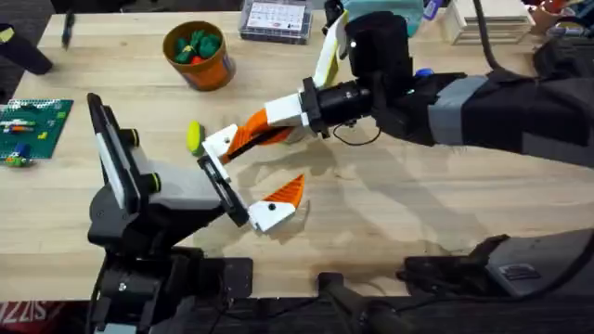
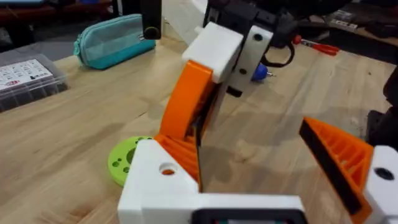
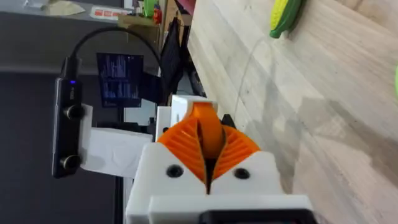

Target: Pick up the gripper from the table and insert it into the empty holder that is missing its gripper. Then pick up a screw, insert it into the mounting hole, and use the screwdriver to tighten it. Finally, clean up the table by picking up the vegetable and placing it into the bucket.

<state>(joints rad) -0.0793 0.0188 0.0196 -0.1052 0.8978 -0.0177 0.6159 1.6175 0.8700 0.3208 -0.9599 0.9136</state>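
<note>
Orange wedge (image 2: 186,99) — the gripper piece — is pinched between the fingers of the right gripper (image 1: 249,134) and is pressed against the empty white holder (image 2: 163,180) on the left gripper (image 1: 249,190). The left gripper's fingers are spread wide apart, and the other finger already has its own orange tip (image 1: 286,190).

In the right wrist view, the wedge is squeezed tight between the two orange pads (image 3: 180,146).

Trouble could come from here. If the wedge is pushed in crooked, it could get stuck halfway or pop out and be dropped on the table (image 1: 418,195). If too much push is used, the left arm could be shoved aside.

The vegetable (image 1: 194,137) is lying on the table just beside the holder — it could be bumped away. The bucket (image 1: 198,54) is standing well apart at the back, with toy pieces inside.
</note>
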